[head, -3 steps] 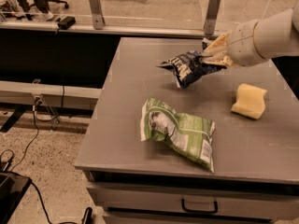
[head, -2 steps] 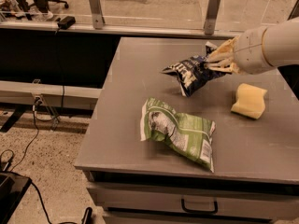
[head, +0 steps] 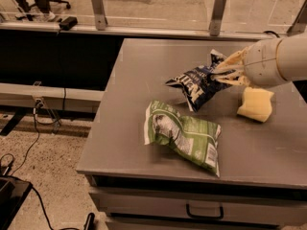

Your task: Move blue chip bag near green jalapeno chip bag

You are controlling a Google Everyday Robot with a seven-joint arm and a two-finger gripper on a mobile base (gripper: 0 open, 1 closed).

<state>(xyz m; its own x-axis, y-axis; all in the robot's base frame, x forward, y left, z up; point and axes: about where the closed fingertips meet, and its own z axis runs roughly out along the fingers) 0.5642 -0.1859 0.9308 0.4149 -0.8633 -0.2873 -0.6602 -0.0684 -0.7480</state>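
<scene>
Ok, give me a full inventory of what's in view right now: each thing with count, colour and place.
blue chip bag: one, dark navy with white lettering, back right of the table
green jalapeno chip bag: one, light green, front middle of the table, apart from the blue chip bag
sponge: one, yellow, right side of the table
table: one, grey, centre of view
drawer handle: one, dark, below the table's front edge
posts: at least two, grey, on the rail behind the table
cables: dark, floor at left
arm: one, white, entering from the right edge
gripper: one, pale, opening at the blue chip bag's right end
</scene>
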